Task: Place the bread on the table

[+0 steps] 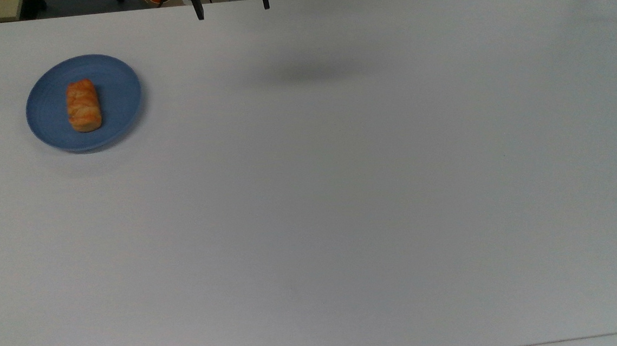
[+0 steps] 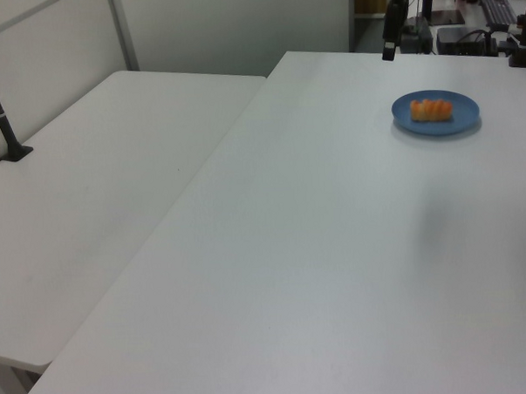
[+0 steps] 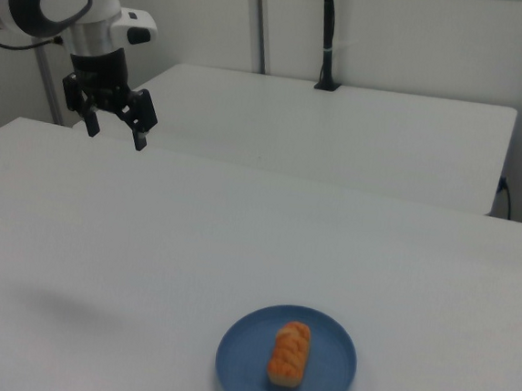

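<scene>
The arm (image 3: 72,1) has glossy white rounded casings with grey joint caps (a thin dark cable trails behind), ending in a black two-fingered gripper (image 3: 115,135).

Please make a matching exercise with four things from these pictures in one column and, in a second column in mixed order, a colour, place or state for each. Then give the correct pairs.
Things:
1. bread
2. plate
3. gripper
4. table

Descriptions:
A. round and blue, resting on the tabletop
B. white, flat and wide
C. open, raised above the tabletop, holding nothing
D. golden-orange, lying on the plate

Pairs: 1-D, 2-A, 3-C, 4-B
</scene>
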{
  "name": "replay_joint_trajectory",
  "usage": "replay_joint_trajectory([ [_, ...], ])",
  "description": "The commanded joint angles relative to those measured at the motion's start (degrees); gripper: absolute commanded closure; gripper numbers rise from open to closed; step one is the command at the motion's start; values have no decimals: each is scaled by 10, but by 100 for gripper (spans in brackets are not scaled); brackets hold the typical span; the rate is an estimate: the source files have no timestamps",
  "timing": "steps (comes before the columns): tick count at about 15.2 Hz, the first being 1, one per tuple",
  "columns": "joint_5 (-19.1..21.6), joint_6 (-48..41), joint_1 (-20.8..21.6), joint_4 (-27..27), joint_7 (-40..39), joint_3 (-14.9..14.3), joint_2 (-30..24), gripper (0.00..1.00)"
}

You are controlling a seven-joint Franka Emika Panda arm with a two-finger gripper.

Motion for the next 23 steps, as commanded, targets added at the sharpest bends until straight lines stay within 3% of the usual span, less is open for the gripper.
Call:
replay_joint_trajectory([
  [1,-1,6,9,-11,-4,-9,-9,0],
  [23,-1,-23,6,-6,-9,-8,-15,0],
])
